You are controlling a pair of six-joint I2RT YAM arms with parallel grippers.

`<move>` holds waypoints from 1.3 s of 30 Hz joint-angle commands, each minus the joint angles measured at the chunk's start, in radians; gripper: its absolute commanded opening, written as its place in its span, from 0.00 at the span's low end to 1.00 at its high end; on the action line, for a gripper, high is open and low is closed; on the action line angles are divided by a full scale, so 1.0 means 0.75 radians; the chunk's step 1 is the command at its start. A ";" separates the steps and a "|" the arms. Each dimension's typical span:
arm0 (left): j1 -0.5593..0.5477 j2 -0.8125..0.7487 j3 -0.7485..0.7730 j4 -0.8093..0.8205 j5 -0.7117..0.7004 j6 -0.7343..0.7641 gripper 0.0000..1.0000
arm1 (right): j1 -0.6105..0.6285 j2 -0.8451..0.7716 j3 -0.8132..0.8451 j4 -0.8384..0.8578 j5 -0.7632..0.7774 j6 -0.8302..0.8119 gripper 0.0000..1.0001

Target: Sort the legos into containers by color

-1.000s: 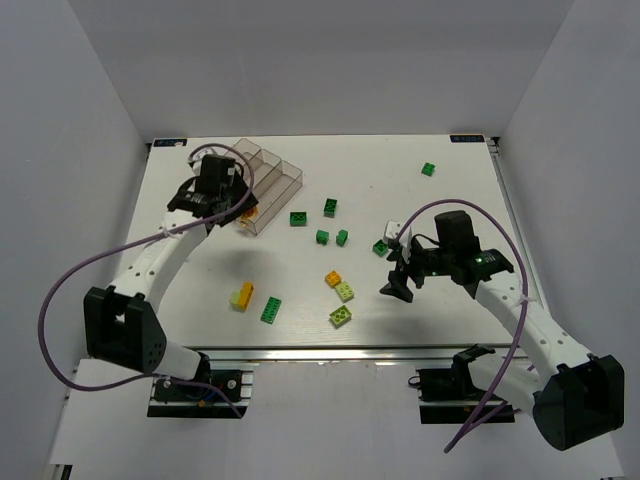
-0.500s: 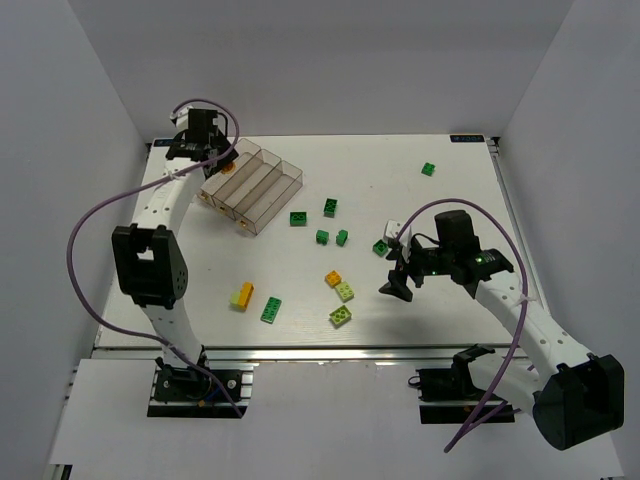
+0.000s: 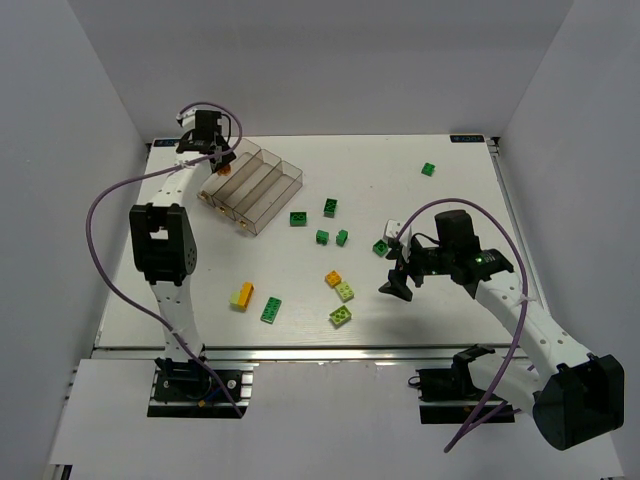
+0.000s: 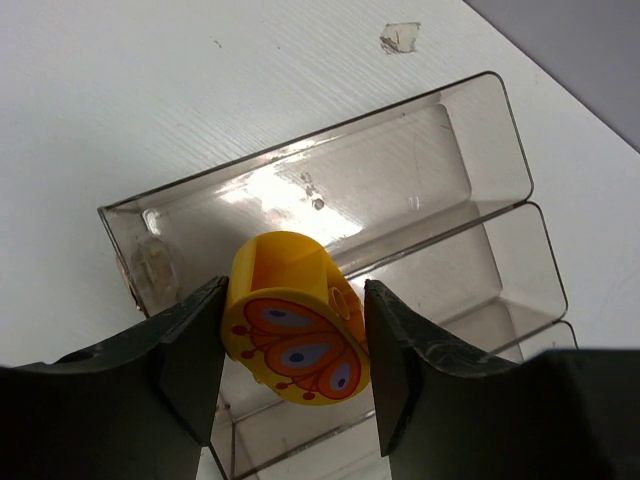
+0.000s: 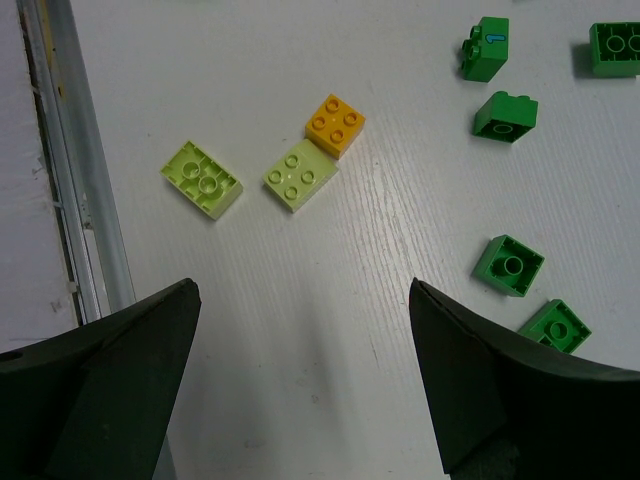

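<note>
1. Left tool (image 4: 294, 300) grips a yellow piece (image 4: 300, 340) (butterfly print on its side) above the tray (image 4: 420, 170), over its end compartment beside a divider.
2. Released here, it could strike that divider and bounce into the wrong slot or off the tray.
3. Right tool (image 5: 302, 300) hangs open over loose bricks (image 5: 301, 174), well away from the tray.

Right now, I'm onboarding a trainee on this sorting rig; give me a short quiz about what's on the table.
1. True or false: the right tool holds a brick.
2. The left tool grips an orange butterfly-printed piece above: A the tray, B bare table, C a yellow brick.
3. Fill in: the orange brick sits beside a ___ green brick.
Key: 1 false; 2 A; 3 lime.
</note>
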 commanded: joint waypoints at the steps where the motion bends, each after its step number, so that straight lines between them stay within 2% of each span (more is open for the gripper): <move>1: 0.008 0.033 0.114 0.033 -0.076 0.043 0.04 | 0.003 -0.004 0.047 0.017 -0.015 0.003 0.89; 5: 0.012 0.082 0.161 0.033 -0.088 0.075 0.06 | 0.003 -0.004 0.040 0.015 -0.017 0.005 0.89; 9: 0.014 0.105 0.155 0.031 -0.100 0.080 0.14 | 0.003 -0.006 0.040 0.015 -0.017 0.005 0.89; 13: 0.018 0.111 0.124 0.037 -0.104 0.080 0.47 | 0.003 -0.002 0.042 0.021 -0.015 0.003 0.89; 20: 0.018 0.109 0.118 0.031 -0.127 0.077 0.72 | 0.003 0.000 0.047 0.021 -0.015 0.005 0.89; 22: 0.020 0.099 0.122 0.029 -0.129 0.077 0.76 | 0.003 -0.002 0.047 0.024 -0.013 0.005 0.89; 28: 0.020 0.060 0.116 0.016 -0.133 0.080 0.77 | 0.003 -0.016 0.044 0.021 -0.011 0.005 0.89; 30: 0.020 0.015 0.102 0.014 -0.127 0.075 0.73 | 0.003 -0.020 0.046 0.021 -0.013 0.007 0.89; 32: 0.020 -0.086 0.010 0.029 -0.090 0.073 0.64 | 0.003 -0.022 0.047 0.021 -0.013 0.007 0.89; 33: 0.022 -0.134 -0.045 0.043 -0.072 0.071 0.60 | 0.003 -0.026 0.044 0.021 -0.017 0.011 0.89; 34: 0.020 -0.189 -0.108 0.079 -0.027 0.069 0.51 | 0.003 -0.026 0.044 0.021 -0.023 0.013 0.89; 37: 0.020 -0.457 -0.452 0.187 0.095 0.055 0.36 | 0.003 -0.036 0.034 0.026 -0.052 0.021 0.87; 38: 0.020 -0.530 -0.647 0.216 0.133 0.053 0.35 | 0.003 -0.041 0.026 0.028 -0.062 0.029 0.86; 39: 0.020 -0.677 -0.738 0.233 0.169 0.049 0.35 | 0.001 -0.041 0.022 0.030 -0.072 0.045 0.85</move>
